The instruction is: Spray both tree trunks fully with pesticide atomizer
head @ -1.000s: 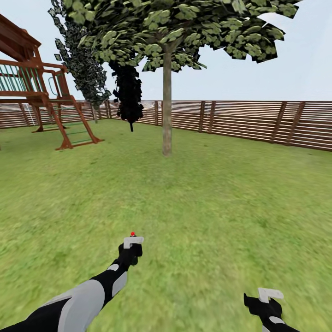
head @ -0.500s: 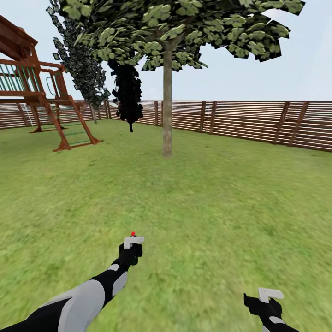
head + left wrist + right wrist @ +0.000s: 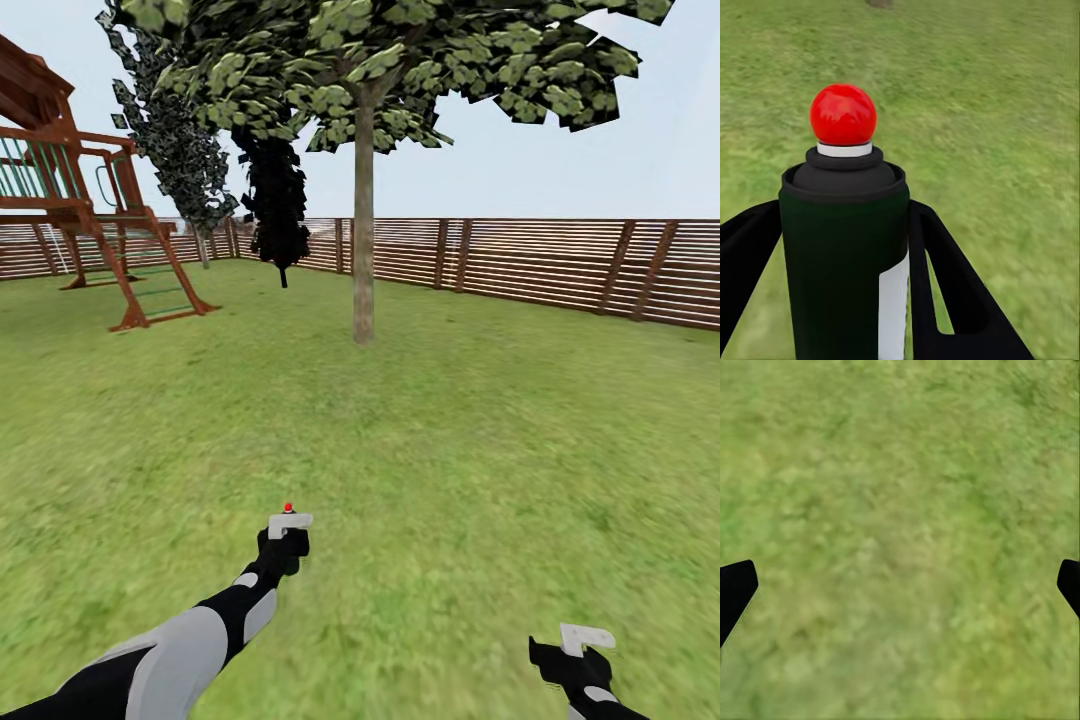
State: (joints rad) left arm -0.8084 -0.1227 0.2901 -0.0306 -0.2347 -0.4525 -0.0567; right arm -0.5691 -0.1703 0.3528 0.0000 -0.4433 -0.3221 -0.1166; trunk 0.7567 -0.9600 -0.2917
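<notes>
While our left gripper (image 3: 844, 300) fingers grasp the dark red-capped pesticide atomizer (image 3: 844, 247) and our right gripper (image 3: 900, 585) fingers hang released, we must close on the grey-brown tree trunk (image 3: 363, 220) at twelve o'clock.

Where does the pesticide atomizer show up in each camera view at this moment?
Head view: the pesticide atomizer shows as a red dot above the left gripper, lower centre.
Left wrist view: the atomizer is large at centre, dark body with red top, clamped between the black fingers.
Right wrist view: I see only lawn between open fingertips.
Shared landmark: the lawn.
</notes>
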